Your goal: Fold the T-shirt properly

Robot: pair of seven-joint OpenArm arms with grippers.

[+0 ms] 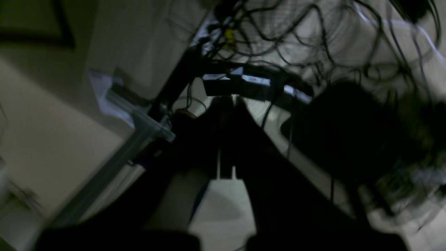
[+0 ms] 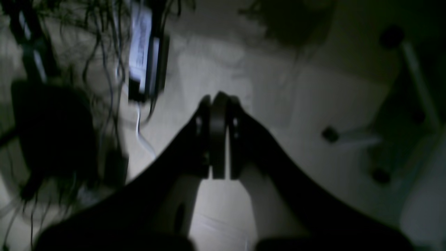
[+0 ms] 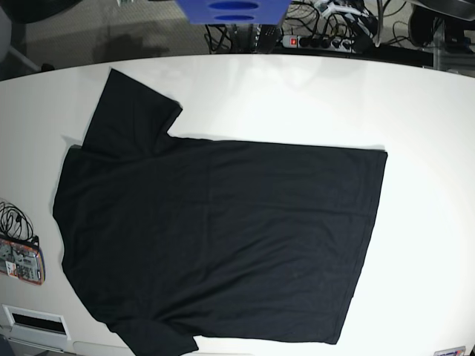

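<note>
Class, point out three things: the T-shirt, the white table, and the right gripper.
T-shirt [image 3: 223, 237]: base view, middle of the black body.
White table [image 3: 430, 222]: base view, bare top right of the hem.
Right gripper [image 2: 218, 101]: right wrist view, tips of the jaws, closed together.

Bare white table [image 3: 297, 96] lies open along the far edge and right side. The T-shirt [image 3: 215, 237] covers the centre, flat. A small red-and-white item with a coiled cable [image 3: 18, 248] occupies the left edge.
</note>
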